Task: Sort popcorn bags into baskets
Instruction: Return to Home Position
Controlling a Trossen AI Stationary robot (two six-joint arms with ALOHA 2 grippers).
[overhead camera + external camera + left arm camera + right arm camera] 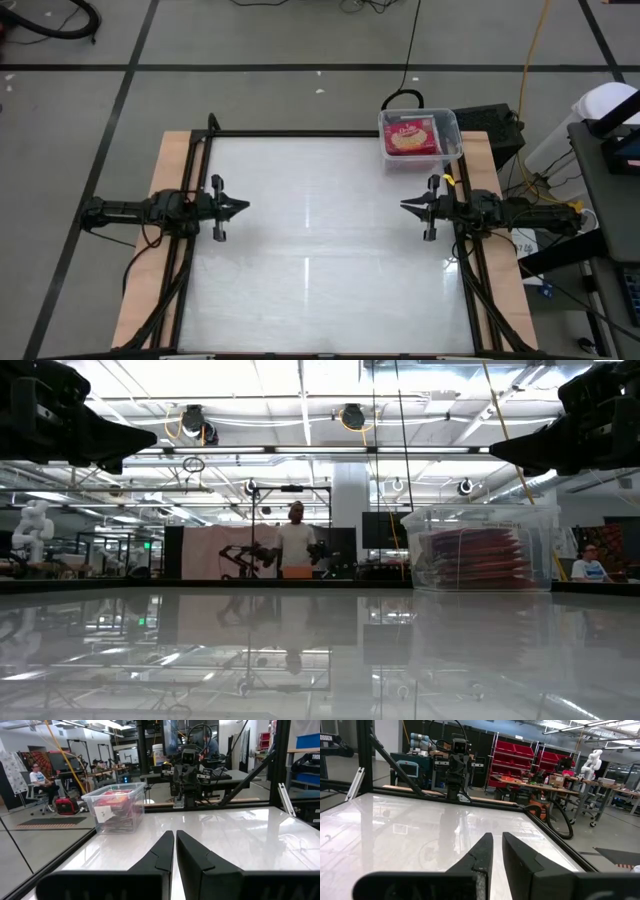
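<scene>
A clear plastic basket (420,135) stands at the table's far right corner, resting on its flat bottom. Red popcorn bags (410,138) lie stacked inside it; they also show through its wall in the low view (475,558) and the left wrist view (116,802). My left gripper (243,208) hovers level over the table's left side, shut and holding nothing. My right gripper (405,206) hovers level over the right side, on the near side of the basket, also shut and holding nothing. The two grippers point at each other across the bare glossy tabletop.
A black frame rail (300,133) runs along the table's far edge and down both sides. A black box (500,125) sits just beyond the basket, off the table's right corner. People stand and sit in the room behind the table (296,540).
</scene>
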